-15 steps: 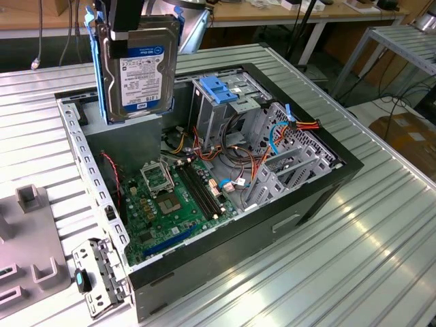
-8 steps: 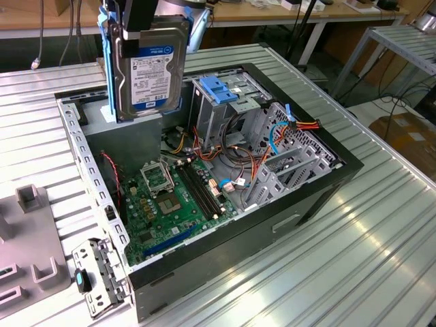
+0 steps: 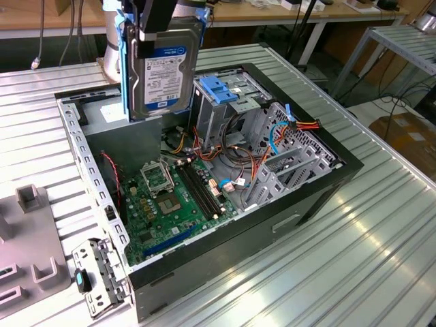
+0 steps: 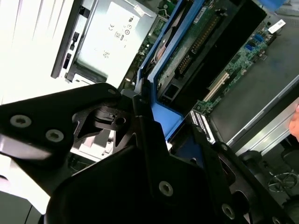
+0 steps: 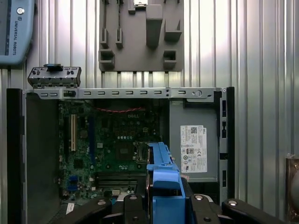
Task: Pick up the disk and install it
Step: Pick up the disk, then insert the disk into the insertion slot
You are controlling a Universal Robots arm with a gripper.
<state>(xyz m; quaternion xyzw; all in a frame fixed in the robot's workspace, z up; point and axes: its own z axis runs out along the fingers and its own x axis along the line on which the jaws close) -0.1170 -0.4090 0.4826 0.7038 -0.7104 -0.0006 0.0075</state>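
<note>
The disk [image 3: 163, 71], dark with a white label and blue side rails, hangs upright on edge above the back of the open computer case [image 3: 320, 184]. My gripper [image 3: 158, 27] is shut on its upper end. In the second wrist view the black fingers [image 4: 145, 140] clamp the disk [image 4: 201, 42] by its blue rail, circuit-board side showing. The first wrist view looks straight down the disk's blue rail [image 5: 163, 175], held in the gripper [image 5: 163, 207], over the motherboard [image 5: 107, 140].
The metal drive cage with a blue plastic top [image 3: 221, 95] stands just to the exterior view's right of the disk, with cable bundles [image 3: 238, 160] beside it. The grey power-supply box [image 5: 194, 140] lies under the disk. A grey fixture [image 3: 27, 238] and a metal bracket [image 3: 95, 272] rest on the ribbed table.
</note>
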